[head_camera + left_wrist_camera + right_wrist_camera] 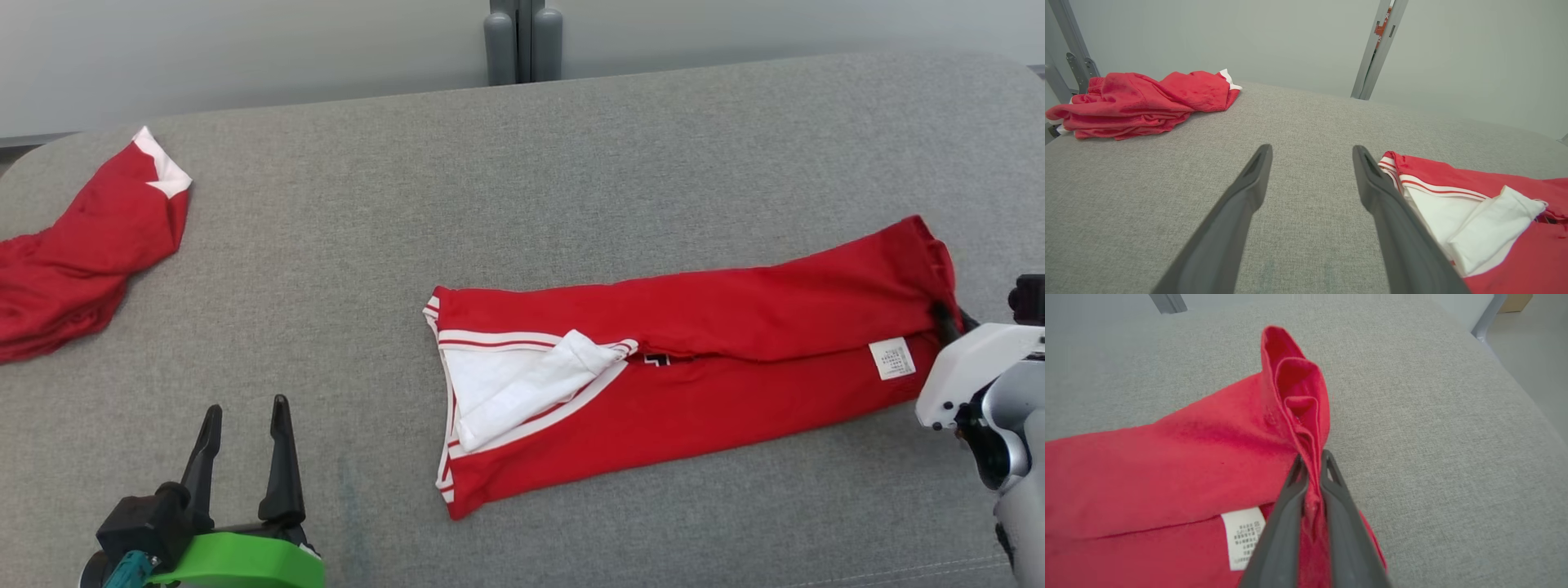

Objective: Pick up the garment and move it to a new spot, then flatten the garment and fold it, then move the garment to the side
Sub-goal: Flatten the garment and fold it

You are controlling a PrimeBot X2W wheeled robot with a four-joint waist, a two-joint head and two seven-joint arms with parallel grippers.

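Observation:
The garment (718, 359) is a red one with white trim, folded lengthwise into a long strip on the grey surface, a white label (891, 358) near its right end. In the right wrist view my right gripper (1312, 461) is shut on the bunched red edge of the garment (1167, 465). Its white body reaches the garment's right end (947, 314) in the head view. My left gripper (246, 420) stands open at the lower left, well apart from the garment's white-trimmed left end (1474, 216), with nothing between its fingers (1249, 183).
A second red garment (77, 253) lies crumpled at the far left of the grey padded surface (522, 204). Grey posts (522, 41) stand behind the back edge. The surface's right edge (1527, 396) drops off beside my right gripper.

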